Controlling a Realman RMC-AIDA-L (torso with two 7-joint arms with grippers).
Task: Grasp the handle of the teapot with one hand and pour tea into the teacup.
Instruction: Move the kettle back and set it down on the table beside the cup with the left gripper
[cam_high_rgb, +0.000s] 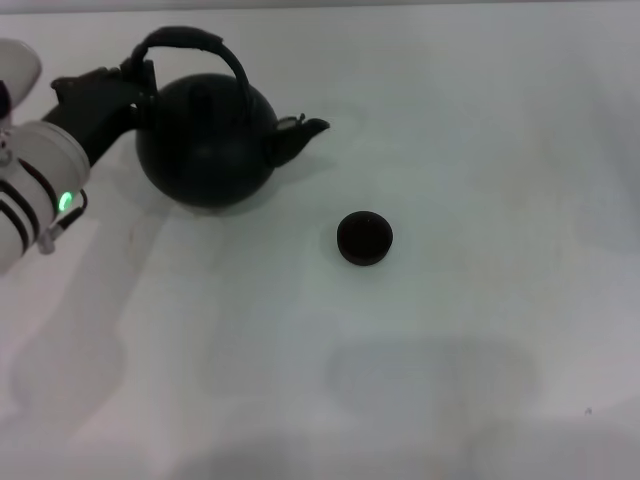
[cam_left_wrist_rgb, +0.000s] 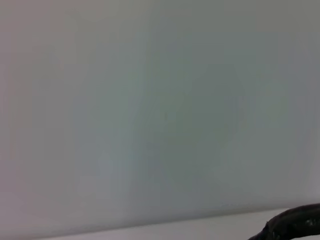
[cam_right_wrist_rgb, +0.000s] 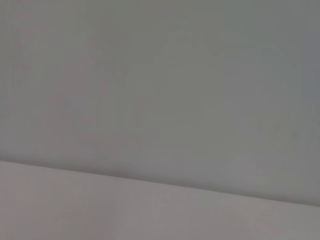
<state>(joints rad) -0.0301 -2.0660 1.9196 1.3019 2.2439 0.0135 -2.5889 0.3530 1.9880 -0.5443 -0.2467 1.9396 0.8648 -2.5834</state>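
Where the left hand (cam_high_rgb: 140, 80) meets the handle (cam_high_rgb: 195, 42), grip state unclear, teapot (cam_high_rgb: 205, 140) beside teacup (cam_high_rgb: 364, 238).

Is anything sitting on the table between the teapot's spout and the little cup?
Nothing visible: bare white table lies between the large dark teapot and the small dark teacup. The left gripper is at the arched handle.

Plain white tabletop (cam_high_rgb: 480, 330), soft shadows

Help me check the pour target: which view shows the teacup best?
The head view: the teacup sits whole on the table, right of and nearer than the teapot. Neither wrist view shows it.
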